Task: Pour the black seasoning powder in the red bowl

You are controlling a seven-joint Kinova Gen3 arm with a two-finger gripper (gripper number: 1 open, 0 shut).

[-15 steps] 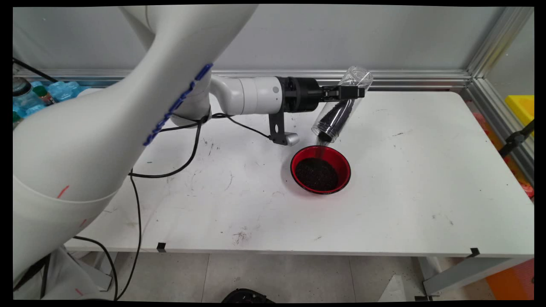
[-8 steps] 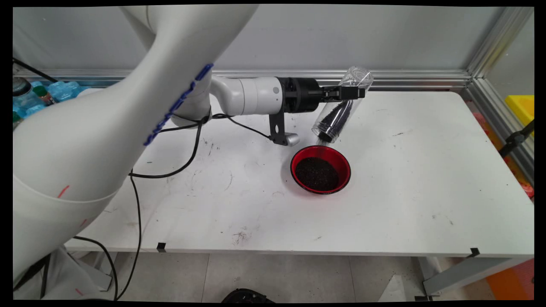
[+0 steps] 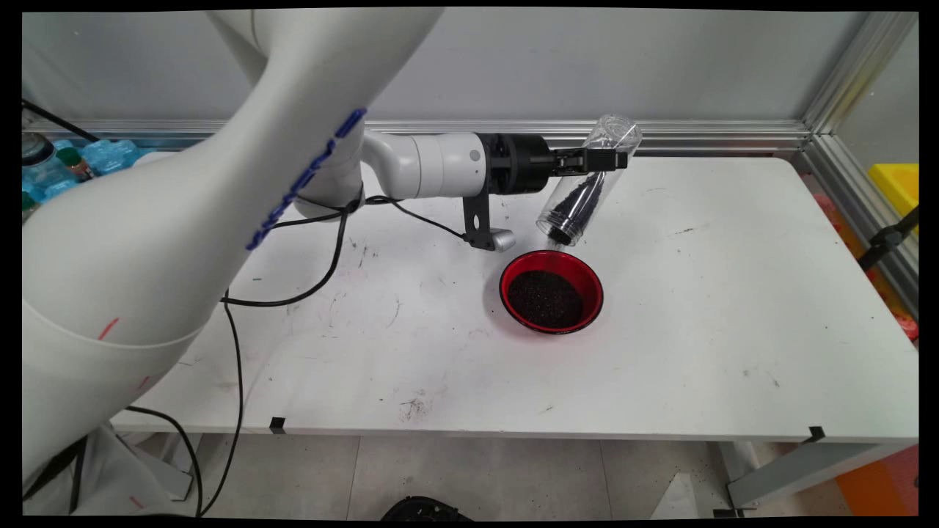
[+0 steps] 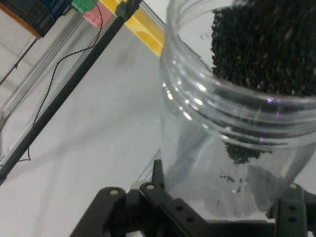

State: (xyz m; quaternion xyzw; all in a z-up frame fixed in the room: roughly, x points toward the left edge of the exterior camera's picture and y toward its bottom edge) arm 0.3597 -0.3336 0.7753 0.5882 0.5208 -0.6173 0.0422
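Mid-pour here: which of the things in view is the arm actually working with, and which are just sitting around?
In use:
- gripper, shut on the clear jar, tilted mouth-down
- black granules in the jar
- red bowl below the jar's mouth, holding black granules

Lying about:
- blue water bottles beyond the table's far left
- yellow bin at right
- black cables on the table

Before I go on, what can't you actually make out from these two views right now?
- Main view: whether grains are leaving the clear jar tilted above the red bowl; any stream is too fine to see.
- Hand view: the bowl is out of frame, and the jar hides the table beneath it.
- Hand view: the claw fingertips, cut off by the bottom edge behind the jar.
- Main view: items at far left, hidden by the arm.
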